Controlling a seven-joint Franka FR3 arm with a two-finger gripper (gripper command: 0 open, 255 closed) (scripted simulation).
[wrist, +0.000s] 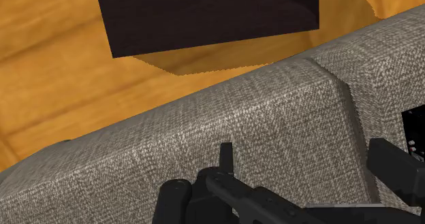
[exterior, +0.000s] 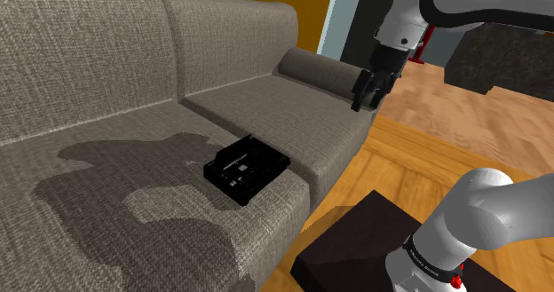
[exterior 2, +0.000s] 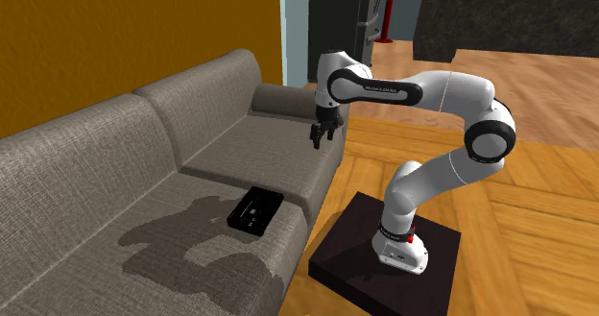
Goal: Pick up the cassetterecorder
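Observation:
The cassette recorder (exterior: 246, 168) is a flat black box lying on the grey sofa's seat (exterior: 106, 210), close to the front edge, beside the seam between two seat cushions. It also lies there in the second exterior view (exterior 2: 255, 211), and a corner of it (wrist: 414, 131) shows past one finger in the wrist view. My black gripper (exterior: 364, 93) hangs in the air above the far seat cushion's front edge, well apart from the recorder and higher than it (exterior 2: 320, 136). Its fingers stand apart, open, with nothing between them (wrist: 310, 168).
A round grey bolster (exterior: 320, 71) lies at the sofa's end, just behind the gripper. The dark stand (exterior: 355, 237) sits on the wooden floor (exterior 2: 518, 218) right in front of the sofa. A dark counter (exterior 2: 509, 21) stands far behind.

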